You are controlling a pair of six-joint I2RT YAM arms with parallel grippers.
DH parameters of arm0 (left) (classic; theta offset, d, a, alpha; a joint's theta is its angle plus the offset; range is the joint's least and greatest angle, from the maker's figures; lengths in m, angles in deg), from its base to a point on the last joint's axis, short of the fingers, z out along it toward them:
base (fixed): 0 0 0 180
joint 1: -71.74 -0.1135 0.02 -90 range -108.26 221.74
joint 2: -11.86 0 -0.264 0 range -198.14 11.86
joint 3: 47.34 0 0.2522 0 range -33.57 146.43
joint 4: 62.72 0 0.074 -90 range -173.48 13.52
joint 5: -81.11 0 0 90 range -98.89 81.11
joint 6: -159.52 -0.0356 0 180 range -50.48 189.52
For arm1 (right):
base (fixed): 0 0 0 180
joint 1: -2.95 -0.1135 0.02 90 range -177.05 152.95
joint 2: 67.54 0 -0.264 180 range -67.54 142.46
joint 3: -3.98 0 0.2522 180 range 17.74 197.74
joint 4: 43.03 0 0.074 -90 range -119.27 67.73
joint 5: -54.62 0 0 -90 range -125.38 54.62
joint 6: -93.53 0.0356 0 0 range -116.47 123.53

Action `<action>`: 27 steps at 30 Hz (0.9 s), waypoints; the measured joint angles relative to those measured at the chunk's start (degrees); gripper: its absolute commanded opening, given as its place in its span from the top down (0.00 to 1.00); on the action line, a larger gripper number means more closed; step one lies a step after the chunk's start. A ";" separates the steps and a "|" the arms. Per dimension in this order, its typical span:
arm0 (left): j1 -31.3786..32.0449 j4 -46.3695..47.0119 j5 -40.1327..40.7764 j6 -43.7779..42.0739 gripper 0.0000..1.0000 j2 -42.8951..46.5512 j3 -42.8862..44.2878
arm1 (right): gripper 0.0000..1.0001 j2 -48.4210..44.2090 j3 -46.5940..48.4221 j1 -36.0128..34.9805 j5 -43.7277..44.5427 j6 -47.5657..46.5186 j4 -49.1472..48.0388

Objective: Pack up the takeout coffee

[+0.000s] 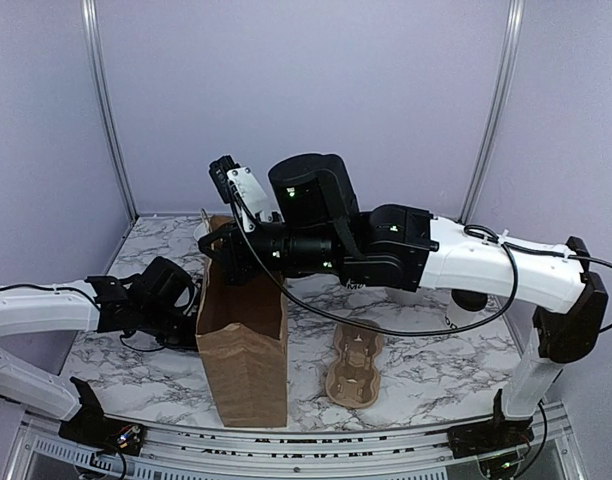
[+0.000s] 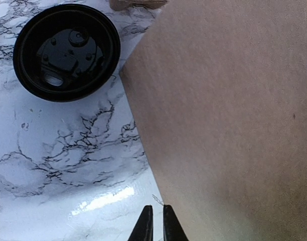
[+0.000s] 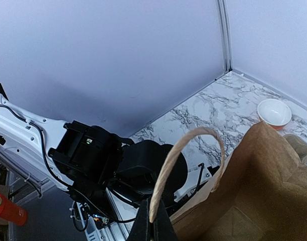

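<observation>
Black lid (image 2: 66, 51) lies ahead-left of my left gripper (image 2: 154, 224), jaws nearly closed, empty; my right gripper (image 3: 153, 221) pinches the bag handle (image 3: 201, 130).

Round black lid (image 2: 66, 52) lies flat on marble table (image 2: 68, 165).

The top view sits high behind the near edge of the counter (image 1: 436, 360) and looks down and forward to the far edge. The left wrist camera hangs very near the counter, facing down at a slant beside the paper bag (image 2: 228, 115). The right wrist camera rides close above the bag's open mouth, facing toward the left edge. All three views share the bag.
</observation>
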 measured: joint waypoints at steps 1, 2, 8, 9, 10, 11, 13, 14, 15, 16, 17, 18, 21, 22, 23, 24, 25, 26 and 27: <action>-0.72 0.00 -0.11 -0.28 0.92 -0.04 0.09 | 1.00 0.24 0.09 0.02 0.17 -0.11 0.00; -1.29 0.00 -0.15 -0.61 0.92 -0.13 0.26 | 1.00 0.61 0.26 0.24 0.39 -0.26 -0.02; -3.78 0.00 -0.61 -2.34 0.91 -0.26 1.66 | 0.91 2.16 1.18 1.64 0.55 -0.79 0.02; -3.96 -0.02 -0.63 -2.51 0.91 -0.22 1.77 | 0.88 2.25 1.29 1.97 0.57 -0.98 0.11; -4.11 -0.15 -0.66 -2.67 0.91 -0.15 1.90 | 0.85 2.25 1.44 2.12 0.57 -1.07 0.20; -4.24 -0.37 -0.68 -2.80 0.91 -0.07 2.19 | 0.82 2.25 1.64 2.34 0.61 -1.18 0.44; -4.35 -0.50 -0.68 -3.04 0.90 0.37 2.91 | 0.75 2.25 2.03 2.58 0.61 -1.36 0.61; -4.35 -0.52 -0.68 -3.17 0.90 0.74 3.19 | 0.72 2.25 2.12 2.62 0.61 -1.42 0.66; -4.35 -0.68 -0.66 -3.21 0.89 1.22 3.52 | 0.69 2.25 2.12 2.62 0.61 -1.49 0.79; -4.35 -0.76 -0.66 -3.21 0.88 1.68 3.76 | 0.65 2.25 2.12 2.62 0.59 -1.64 1.11; -4.35 -0.96 -0.63 -3.23 0.86 2.32 4.09 | 0.61 2.25 2.12 2.62 0.59 -1.70 1.51; -4.35 -1.29 -0.63 -3.30 0.86 2.82 4.37 | 0.58 2.25 2.12 2.62 0.59 -1.81 2.08; -4.35 -2.01 -0.59 -3.37 0.81 4.48 5.11 | 0.43 2.23 2.12 2.60 0.72 -2.01 3.58; -4.35 -2.32 -0.55 -3.37 0.79 5.01 5.40 | 0.38 2.23 2.12 2.54 0.79 -1.97 4.04; -4.35 -2.64 -0.48 -3.30 0.77 5.60 5.84 | 0.33 2.16 2.12 2.51 1.03 -2.10 4.70; -4.35 -3.04 -0.39 -3.34 0.74 6.08 6.23 | 0.28 2.08 2.12 2.49 1.25 -2.16 5.31; -4.35 -3.37 -0.20 -3.30 0.72 6.58 6.67 | 0.23 1.97 2.12 2.49 1.49 -2.01 5.92; -4.55 -3.69 -0.04 -3.32 0.71 7.04 7.19 | 0.19 1.77 2.12 2.45 1.92 -2.16 6.58; -4.85 -4.00 -0.02 -3.41 0.71 7.48 7.65 | 0.15 1.53 2.12 2.45 2.21 -2.03 7.32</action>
